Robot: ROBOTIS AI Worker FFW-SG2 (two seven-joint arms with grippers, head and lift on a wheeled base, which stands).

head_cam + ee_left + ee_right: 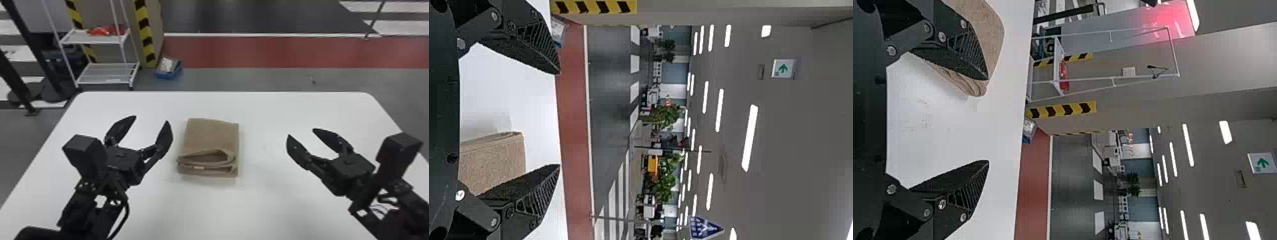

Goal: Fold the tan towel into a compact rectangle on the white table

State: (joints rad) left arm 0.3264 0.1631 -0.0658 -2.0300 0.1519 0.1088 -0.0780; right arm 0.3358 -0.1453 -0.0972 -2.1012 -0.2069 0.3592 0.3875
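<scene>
Lying folded on the white counter [271, 204], the tan towel [212, 137] is flanked by the left claw [149, 123] and the right claw [301, 135], both spread wide and empty, presumably kept clear so its stacked layers are left undisturbed.

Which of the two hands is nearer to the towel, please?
The left hand. Only a narrow gap separates it from the towel; the gap to the right hand is much wider.

bright, diffuse light covers the round-cornered white table [271, 105]; soft grey shadows edge the folded tan cloth towel [210, 135]. long white ceiling lamps [750, 137] shine overhead, and red glare tints a flat pale panel [1173, 20].
</scene>
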